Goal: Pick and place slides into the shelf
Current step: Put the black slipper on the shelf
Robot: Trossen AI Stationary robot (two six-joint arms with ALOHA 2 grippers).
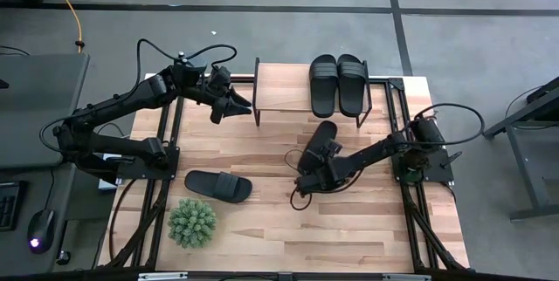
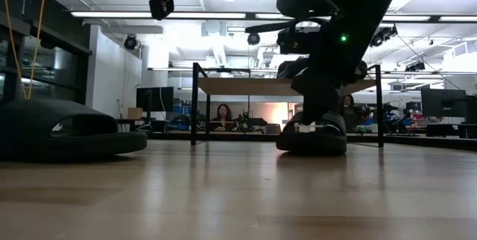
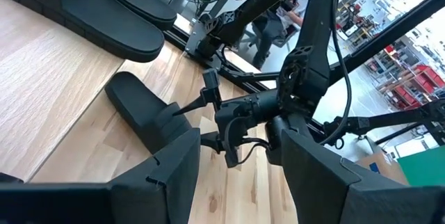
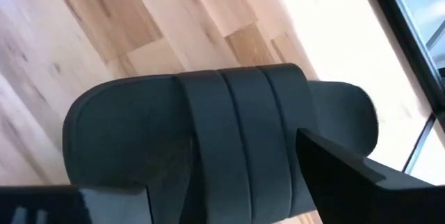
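The shelf (image 1: 310, 89) stands at the table's far edge with two black slides (image 1: 337, 84) side by side on the right half of its plank top. A third slide (image 1: 218, 186) lies flat on the table at near left. The fourth slide (image 1: 320, 140) lies at mid table, sole down (image 2: 311, 143). My right gripper (image 1: 308, 174) is low over this slide's near end, open, with its fingers spread along the slide's length, one at each edge of the strap (image 4: 243, 133). My left gripper (image 1: 229, 106) hangs open and empty in the air beside the shelf's left end. My right gripper comes down from above, slanting from the table's right, over the near end of the fourth slide (image 4: 208, 147). Its fingers are spread along the slide, with the strap between them. Whether they touch it, I cannot tell. The slide rests on the table.
A small green potted plant (image 1: 192, 222) stands at the near left of the table. The left half of the shelf top (image 1: 279, 87) is bare wood. Black frame rails (image 1: 170, 141) run along both sides of the table. People sit in the room behind (image 2: 222, 113).
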